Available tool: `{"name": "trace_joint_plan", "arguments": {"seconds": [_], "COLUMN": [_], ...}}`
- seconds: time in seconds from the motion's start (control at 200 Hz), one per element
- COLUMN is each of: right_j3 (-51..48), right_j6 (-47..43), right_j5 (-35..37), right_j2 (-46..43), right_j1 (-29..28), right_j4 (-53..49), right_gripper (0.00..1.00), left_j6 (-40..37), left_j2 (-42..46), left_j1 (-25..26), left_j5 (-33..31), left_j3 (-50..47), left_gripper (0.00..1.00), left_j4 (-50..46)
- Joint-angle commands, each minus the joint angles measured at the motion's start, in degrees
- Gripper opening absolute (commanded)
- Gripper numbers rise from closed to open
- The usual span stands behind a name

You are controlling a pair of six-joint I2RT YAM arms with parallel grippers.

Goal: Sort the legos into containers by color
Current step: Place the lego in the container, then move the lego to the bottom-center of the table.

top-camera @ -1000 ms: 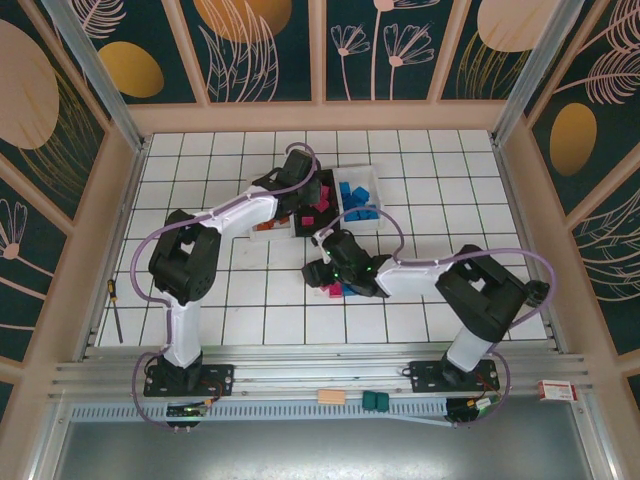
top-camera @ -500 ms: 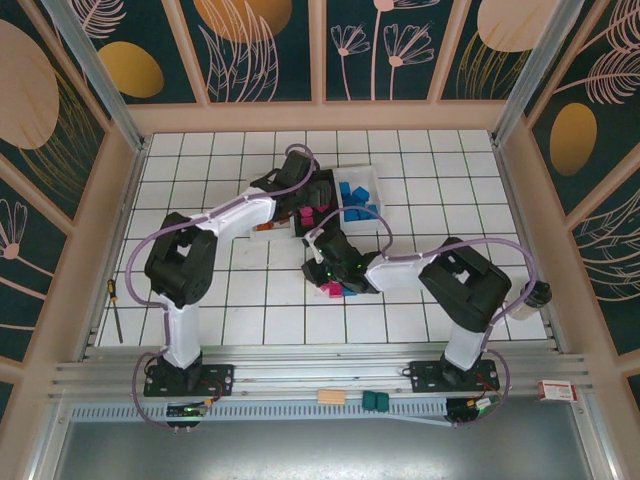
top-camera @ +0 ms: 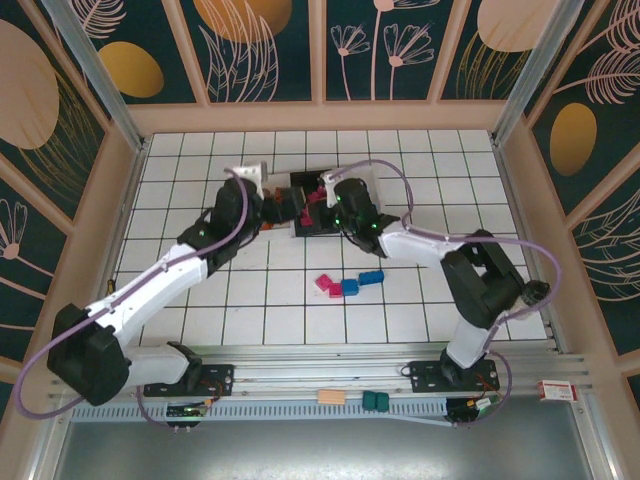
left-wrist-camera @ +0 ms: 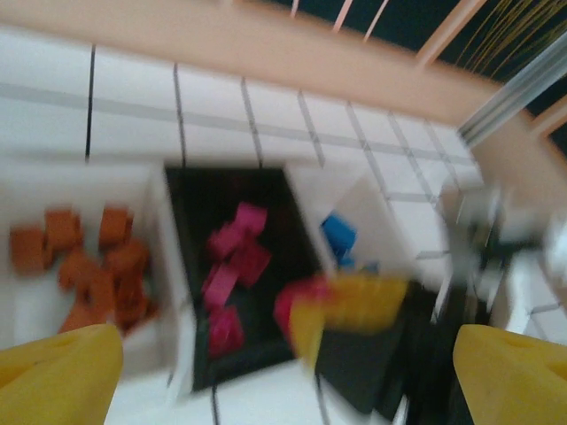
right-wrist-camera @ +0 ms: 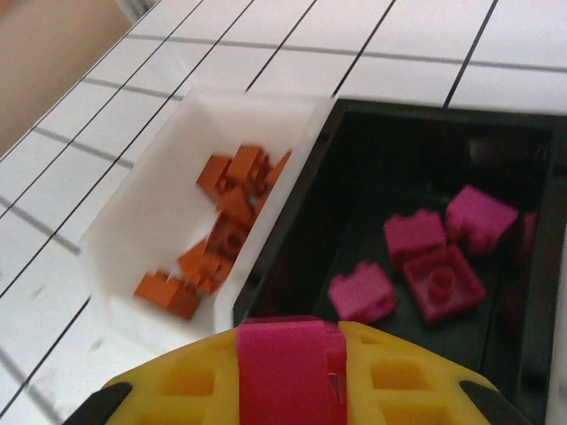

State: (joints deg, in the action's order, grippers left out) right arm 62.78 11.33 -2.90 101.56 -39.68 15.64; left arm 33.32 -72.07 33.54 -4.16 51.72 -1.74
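Observation:
My right gripper (right-wrist-camera: pixel 288 341) is shut on a magenta lego (right-wrist-camera: pixel 279 359) and hovers over the near edge of the black container (right-wrist-camera: pixel 354 159), which holds several magenta legos (right-wrist-camera: pixel 425 257). Orange legos (right-wrist-camera: pixel 226 221) lie in the white container (right-wrist-camera: pixel 151 221) to its left. From above, the right gripper (top-camera: pixel 327 195) is over the black container (top-camera: pixel 305 228). My left gripper (left-wrist-camera: pixel 283 354) is wide open and holds nothing, over the bins. Its blurred view shows orange legos (left-wrist-camera: pixel 89 266), magenta legos (left-wrist-camera: pixel 235 266) and a blue lego (left-wrist-camera: pixel 338 235). Two magenta legos (top-camera: pixel 328 286) and two blue legos (top-camera: pixel 362 281) lie on the table.
A screwdriver (top-camera: pixel 115 310) lies by the table's left edge. A tan block (top-camera: pixel 331 397) and dark green blocks (top-camera: pixel 375 401) sit on the front rail. Wooden walls (top-camera: pixel 320 115) close the tiled table in.
The right gripper shut on a magenta lego at the loose pile and carried it up to the black container. The left gripper opened and the left arm pulled back towards the left.

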Motion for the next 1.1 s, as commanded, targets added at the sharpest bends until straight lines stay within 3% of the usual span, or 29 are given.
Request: {"name": "trace_joint_plan", "arguments": {"seconds": [0.0, 0.07, 0.19, 0.275, 0.676, 0.821, 1.096], "right_j3": [5.4, 8.06, 9.44, 8.32, -10.75, -14.45, -16.54], "right_j6": [1.36, 2.13, 3.01, 3.47, 7.28, 8.13, 8.01], "right_j5": [1.74, 2.13, 1.37, 1.31, 3.51, 3.99, 6.71], "right_j2": [5.7, 7.95, 7.64, 4.93, -14.94, -18.46, -21.92], "right_j1": [1.06, 1.79, 2.07, 1.89, 2.18, 2.56, 2.85], "right_j4": [-3.51, -4.45, -4.05, -3.45, -1.53, -1.67, -2.37], "right_gripper": [0.17, 0.24, 0.49, 0.56, 0.58, 0.58, 0.58], "left_j6": [4.55, 5.59, 6.06, 4.55, -0.27, -1.31, -1.13], "left_j2": [3.22, 5.26, 5.73, 2.92, -13.87, -16.18, -22.01], "left_j1": [0.59, 1.4, 3.4, 6.39, 13.98, 16.1, 16.12], "left_j5": [2.99, 3.42, 4.87, 5.06, 7.3, 5.36, 0.68], "left_j3": [-8.58, -12.81, -17.77, -18.02, -13.07, -11.51, -8.97], "left_gripper": [0.96, 0.97, 0.99, 0.99, 0.87, 0.84, 0.67], "left_j4": [1.82, 2.19, 4.76, 5.98, 8.35, 7.63, 2.63]}}
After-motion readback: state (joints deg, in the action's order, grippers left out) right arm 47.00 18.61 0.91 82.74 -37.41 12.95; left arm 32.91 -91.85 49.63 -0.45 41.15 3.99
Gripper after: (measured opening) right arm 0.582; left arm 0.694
